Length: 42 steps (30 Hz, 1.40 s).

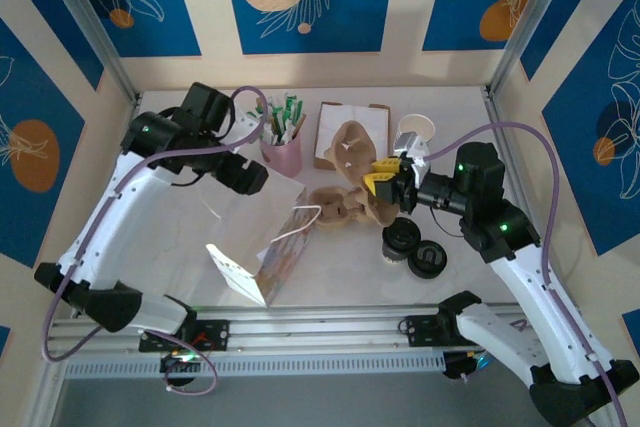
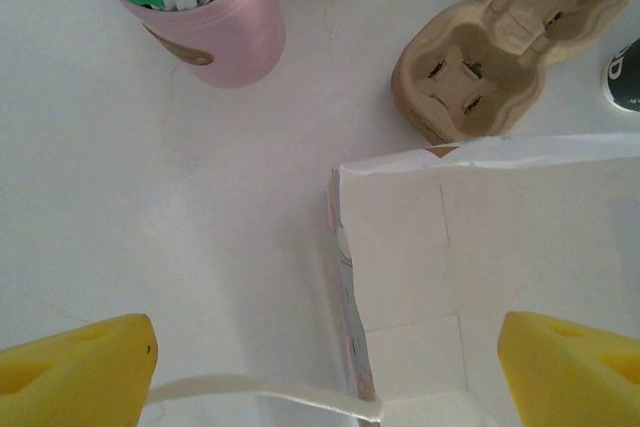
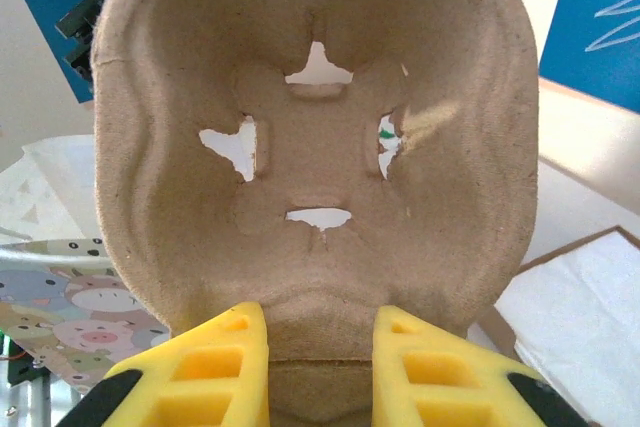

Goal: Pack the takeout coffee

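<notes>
Jaws wide apart, open white bag (image 2: 500,247), pink cup (image 2: 228,35), pulp carrier (image 2: 505,42)

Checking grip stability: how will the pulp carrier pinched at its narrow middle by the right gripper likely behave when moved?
The pulp carrier holds its moulded shape upright, so probably light and fairly stiff. Gripped only at its narrow middle by the right gripper, it may flex or pivot. Its thin cut-out flaps look easy to tear.

Bright, even light from above washes the white table (image 1: 340,267) almost to glare, and shadows stay faint and soft-edged. Beside the paper bag (image 2: 500,277), the near yellow fingers (image 2: 75,372) blur. Light shines through the slots of the cardboard carrier (image 3: 320,127). Everything behind the bag is fairly sharp.
</notes>
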Available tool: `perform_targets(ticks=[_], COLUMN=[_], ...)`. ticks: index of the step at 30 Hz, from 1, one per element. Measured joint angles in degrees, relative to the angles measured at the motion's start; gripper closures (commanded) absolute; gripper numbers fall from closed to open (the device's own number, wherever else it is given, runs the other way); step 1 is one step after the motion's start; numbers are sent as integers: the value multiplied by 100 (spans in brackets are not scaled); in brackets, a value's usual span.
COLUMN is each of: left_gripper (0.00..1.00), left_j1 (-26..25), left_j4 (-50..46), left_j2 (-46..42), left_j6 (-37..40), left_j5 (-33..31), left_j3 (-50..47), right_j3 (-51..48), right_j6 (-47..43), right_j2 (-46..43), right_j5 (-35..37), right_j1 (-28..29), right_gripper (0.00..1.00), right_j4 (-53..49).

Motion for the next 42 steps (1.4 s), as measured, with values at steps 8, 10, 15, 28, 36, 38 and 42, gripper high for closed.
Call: perform_targets(ticks=[8,10,15,28,36,38,42], left_gripper=[45,52,75,100,100,100,100], left_j1=[0,0,-4,-9,74,129,424], left_j4=[-59,-52,-55,588,1130,1338,1661], left_j2=[334,341,341,-415,-503,-553,-710], left_j6=[-2,2,-37,-247,-1163,-1447,-2013], left_j5=[-26,9,50,-142,-422,-442,-439], left_j3=[4,-2,-2,-706,-1045,-1224,-1464], right_j3=[-79,-85,-85,114,376,446,531], right_j6=[229,254,354,490,664,730,868], right_j2=[-37,-35,-37,-35,155,236,334], right_j5=[282,343,514,1027,1467,1596,1770], right_j1=[212,260,404,1084,1283,1294,1296], right_gripper=[87,90,90,91,91,91,91], right_j4=[-170,-184,-271,-468,-509,-573,-660])
